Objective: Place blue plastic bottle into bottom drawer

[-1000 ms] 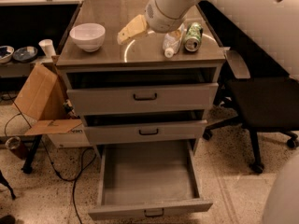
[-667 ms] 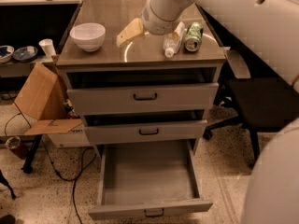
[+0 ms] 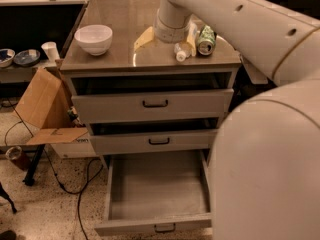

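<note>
The blue plastic bottle [image 3: 183,48] lies on its side on the cabinet top, white cap toward me, right next to a green drink can [image 3: 205,40]. My gripper [image 3: 154,40] is low over the cabinet top, just left of the bottle, its fingers spread wide open; I cannot tell whether it touches the bottle. The bottom drawer [image 3: 155,226] is pulled fully out and its inside is bare. The two shallower drawers above it stand slightly ajar.
A white bowl [image 3: 94,38] sits at the top's left. My arm and body [image 3: 265,149] fill the right side and hide the drawer's right edge. An open cardboard box [image 3: 42,109] and cables [image 3: 75,184] lie on the floor at the left.
My wrist has shifted slightly left and down near the bottle, and my upper arm now fills much more of the right side. Bottle, can and drawers have not moved.
</note>
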### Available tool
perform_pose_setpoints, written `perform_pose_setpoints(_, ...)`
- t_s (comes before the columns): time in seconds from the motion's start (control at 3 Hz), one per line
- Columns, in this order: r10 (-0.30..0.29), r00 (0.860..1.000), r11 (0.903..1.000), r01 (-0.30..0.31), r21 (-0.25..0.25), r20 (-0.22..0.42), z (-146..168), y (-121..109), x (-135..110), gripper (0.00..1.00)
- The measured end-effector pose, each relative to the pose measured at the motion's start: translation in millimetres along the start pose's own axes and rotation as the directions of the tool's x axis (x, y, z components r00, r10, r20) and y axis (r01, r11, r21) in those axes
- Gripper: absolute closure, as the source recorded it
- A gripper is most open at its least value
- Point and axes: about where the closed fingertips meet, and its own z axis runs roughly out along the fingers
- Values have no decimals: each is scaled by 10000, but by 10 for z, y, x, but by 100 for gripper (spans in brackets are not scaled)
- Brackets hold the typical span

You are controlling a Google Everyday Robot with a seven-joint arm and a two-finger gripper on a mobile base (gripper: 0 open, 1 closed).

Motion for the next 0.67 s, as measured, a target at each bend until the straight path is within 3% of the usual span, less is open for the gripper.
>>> perform_pose_setpoints(0.33, 1206, 9924, 9893, -1179, 861, -263, 124, -166, -44, 0)
perform_pose_setpoints(0.67, 1967, 9800, 9699, -1902, 1519, -288, 190, -309, -94, 0)
